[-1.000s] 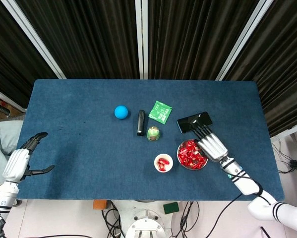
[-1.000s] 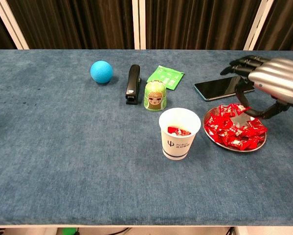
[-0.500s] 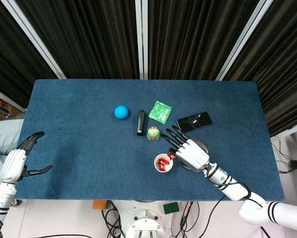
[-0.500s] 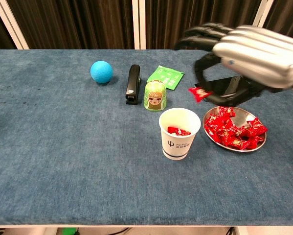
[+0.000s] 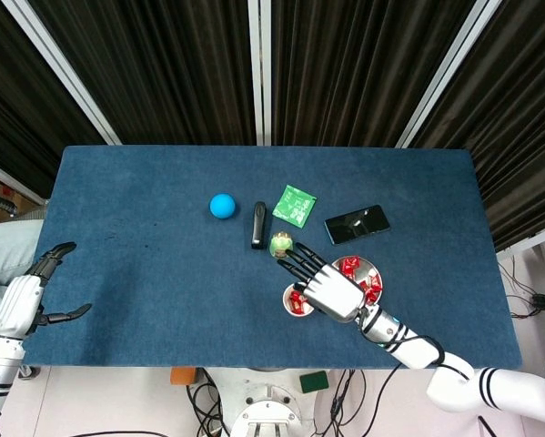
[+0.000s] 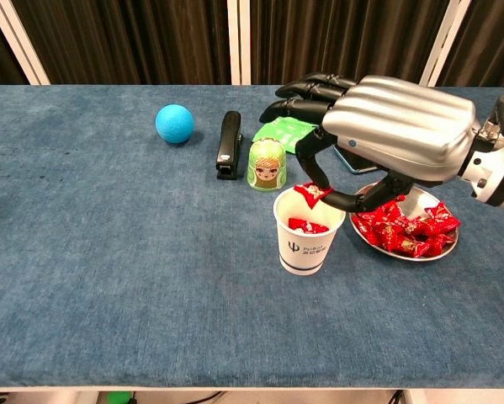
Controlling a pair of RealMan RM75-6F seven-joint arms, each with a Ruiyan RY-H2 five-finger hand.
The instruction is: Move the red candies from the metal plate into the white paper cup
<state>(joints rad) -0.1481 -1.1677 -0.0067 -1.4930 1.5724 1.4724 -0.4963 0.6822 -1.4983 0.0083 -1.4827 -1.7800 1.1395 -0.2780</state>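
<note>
A red candy [image 6: 312, 192] sits pinched in my right hand [image 6: 384, 126] just above the paper cup [image 6: 308, 230]; left hand [image 5: 24, 301] hangs spread, holding nothing.

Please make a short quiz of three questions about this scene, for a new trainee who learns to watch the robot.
1. True or false: the right hand holds a red candy above the white paper cup.
2. Which thing stands nearest behind the cup?
A. blue ball
B. green doll
C. black phone
3. Fill in the missing word: the rest of the loose candies lie on the metal ____.

Key:
1. True. The candy is pinched just over the cup's mouth.
2. B.
3. plate. It sits on the cup's right in the chest view.
</note>
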